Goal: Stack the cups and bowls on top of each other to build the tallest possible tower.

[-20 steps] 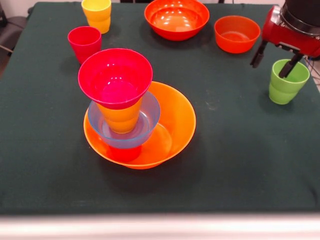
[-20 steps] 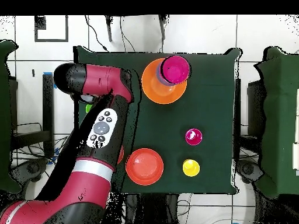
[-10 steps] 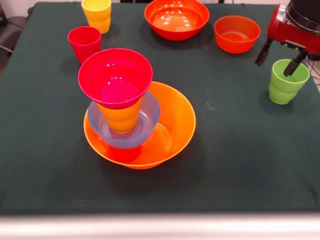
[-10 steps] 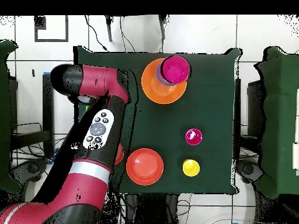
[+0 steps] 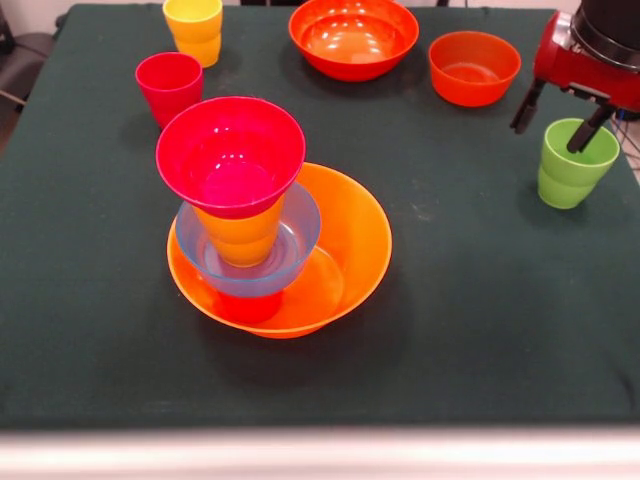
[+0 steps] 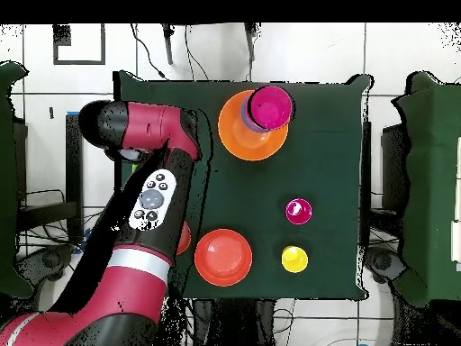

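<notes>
Dark green cloth covers the tabletop [image 5: 480,300], which carries every piece. Toward its front left in the front view stands the tower [image 5: 250,215]: a wide orange bowl [image 5: 350,235] at the base, a red-orange cup [image 5: 246,306] inside it, a light blue bowl [image 5: 300,230] on that cup, an orange cup [image 5: 240,235] in the blue bowl, and a magenta bowl [image 5: 230,155] at the top with its mouth upward. The column sits left of the orange bowl's middle.

Behind the tower and apart from it, a crimson cup [image 5: 169,86] stands upright, and farther back a yellow cup [image 5: 194,30] stands near the far edge. At the far middle rests a large red-orange bowl [image 5: 353,37], with a smaller orange-red bowl [image 5: 474,67] just to its right, the two apart.

Near the right edge a green cup [image 5: 576,163] stands upright. The gripper [image 5: 558,116] hangs over it with its jaws spread: one black finger dips at the cup's mouth, the other is outside the rim on the left, neither visibly pressing the wall.

From overhead, the red arm [image 6: 149,207] crosses the cloth's left side and hides most of the green cup; the tower's magenta top [image 6: 270,106] shows near the far edge.
</notes>
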Tool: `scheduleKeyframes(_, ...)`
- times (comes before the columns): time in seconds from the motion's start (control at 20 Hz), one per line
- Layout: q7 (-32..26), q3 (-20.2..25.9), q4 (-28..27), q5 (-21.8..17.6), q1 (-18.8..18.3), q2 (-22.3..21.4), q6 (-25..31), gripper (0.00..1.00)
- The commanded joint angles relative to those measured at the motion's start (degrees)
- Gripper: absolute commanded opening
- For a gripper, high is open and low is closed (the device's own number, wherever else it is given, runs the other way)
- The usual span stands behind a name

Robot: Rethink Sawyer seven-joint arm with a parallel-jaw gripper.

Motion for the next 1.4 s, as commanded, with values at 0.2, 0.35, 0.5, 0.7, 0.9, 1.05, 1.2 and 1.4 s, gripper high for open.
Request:
scheduleKeyframes(0.2,5.2,8.0,6.9,-2.1,0.6,1.4,-3.2,1.00)
scheduleKeyframes(0.35,5.2,7.9,6.7,-2.2,0.6,1.7,-3.4,1.00)
scheduleKeyframes(0.5,5.0,8.0,7.4,-2.3,0.8,1.6,-3.9,1.00)
scheduleKeyframes(0.7,5.1,8.3,8.6,-2.2,1.2,1.2,-4.5,1.00)
scheduleKeyframes(0.9,5.7,8.3,8.8,-2.0,1.7,1.2,-4.4,1.00)
scheduleKeyframes(1.05,6.2,8.2,8.8,-1.9,2.1,1.3,-4.3,1.00)
scheduleKeyframes(1.2,6.7,8.1,8.3,-1.8,2.4,1.6,-4.0,1.00)
scheduleKeyframes(1.4,7.5,7.8,7.7,-1.5,3.0,1.8,-3.2,1.00)
